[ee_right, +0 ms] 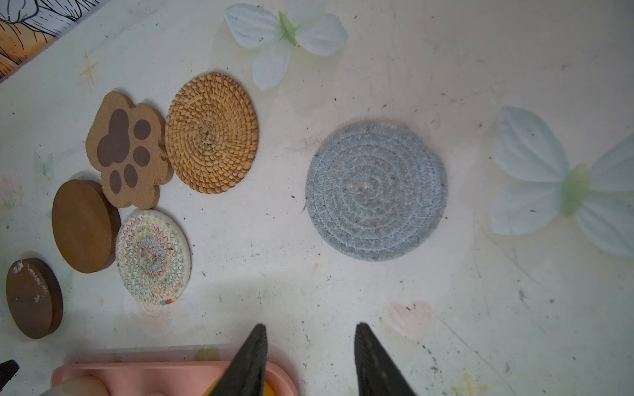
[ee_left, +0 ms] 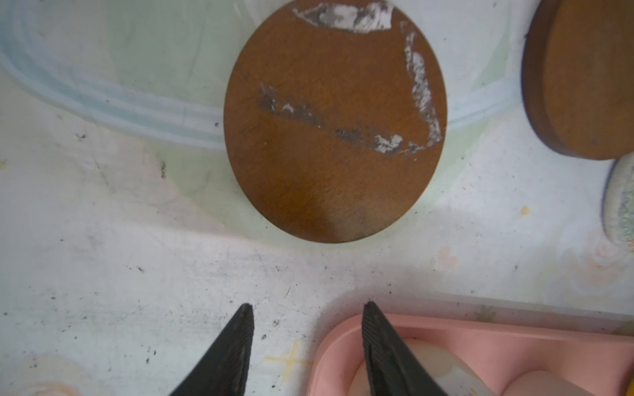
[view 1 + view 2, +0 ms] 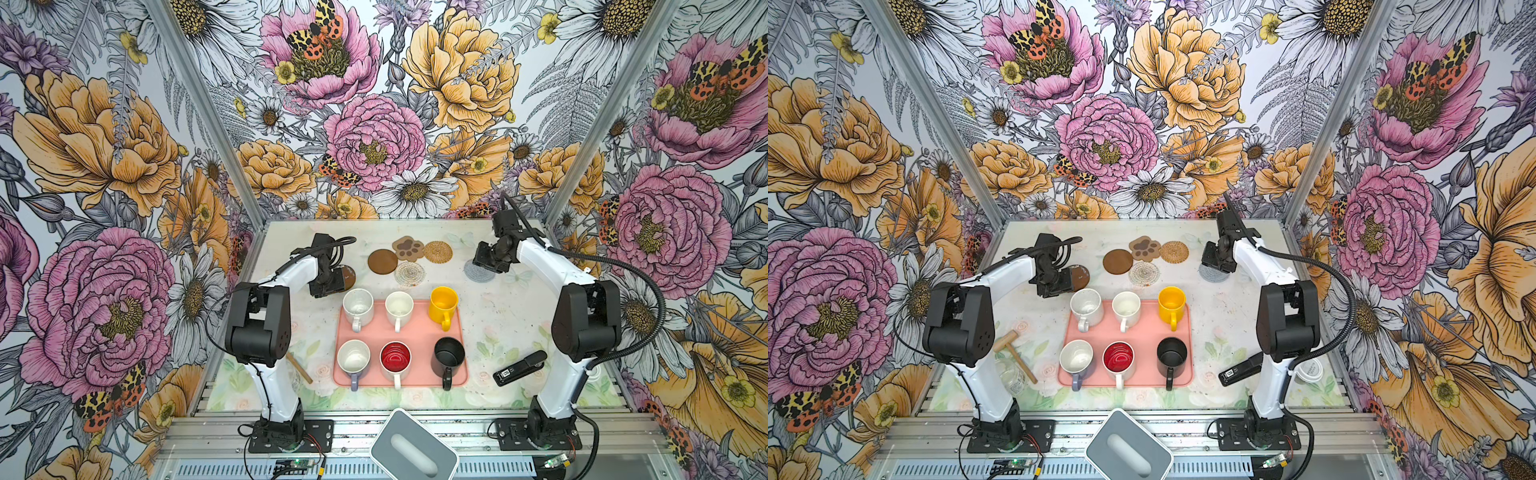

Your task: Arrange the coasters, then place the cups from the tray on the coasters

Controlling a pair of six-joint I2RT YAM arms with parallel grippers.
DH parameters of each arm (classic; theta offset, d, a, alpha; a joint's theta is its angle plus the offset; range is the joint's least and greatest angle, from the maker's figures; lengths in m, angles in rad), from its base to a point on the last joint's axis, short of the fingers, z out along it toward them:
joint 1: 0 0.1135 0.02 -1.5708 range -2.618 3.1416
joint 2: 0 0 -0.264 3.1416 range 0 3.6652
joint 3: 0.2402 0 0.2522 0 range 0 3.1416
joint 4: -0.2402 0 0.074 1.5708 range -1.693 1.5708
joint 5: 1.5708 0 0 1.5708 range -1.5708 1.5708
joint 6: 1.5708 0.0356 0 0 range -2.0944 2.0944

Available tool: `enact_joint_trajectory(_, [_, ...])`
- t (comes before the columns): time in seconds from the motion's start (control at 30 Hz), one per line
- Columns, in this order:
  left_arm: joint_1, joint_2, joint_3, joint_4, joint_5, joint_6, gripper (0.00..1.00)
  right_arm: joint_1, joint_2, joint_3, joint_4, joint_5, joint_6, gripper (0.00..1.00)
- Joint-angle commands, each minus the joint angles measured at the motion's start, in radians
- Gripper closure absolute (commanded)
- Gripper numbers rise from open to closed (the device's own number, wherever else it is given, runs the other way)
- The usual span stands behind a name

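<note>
Counting six cups [image 3: 395, 357] on the tray [image 3: 422, 332], six coasters [image 3: 382, 261] at twelve o'clock — left claw [image 2: 307, 305], right claw [image 1: 310, 325] parted, empty.

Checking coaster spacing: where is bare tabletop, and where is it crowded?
Bare: between the tan rattan round coaster and grey-blue woven round coaster; between the salmon-pink tray and black stapler. Crowded: plain brown disc, brown paw-print coaster and whitish woven round bunch beside the rattan one.
</note>
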Motion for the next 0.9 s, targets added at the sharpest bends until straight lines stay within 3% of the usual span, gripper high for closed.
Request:
enact_joint_trajectory(0.0, [-0.006,-0.005,-0.018,0.058,0.035,-0.029,0.47,0.000,-0.037,-0.007,0.021,-0.008,0.007,0.56])
enact_joint_trajectory(0.3, [-0.008,0.050,-0.015,0.095,0.058,-0.042,0.56,0.000,-0.037,-0.010,0.023,-0.009,0.010,0.56])
enact_joint_trajectory(0.87, [-0.008,0.155,0.036,0.105,0.019,-0.048,0.61,0.000,-0.044,-0.023,0.024,-0.008,0.015,0.56])
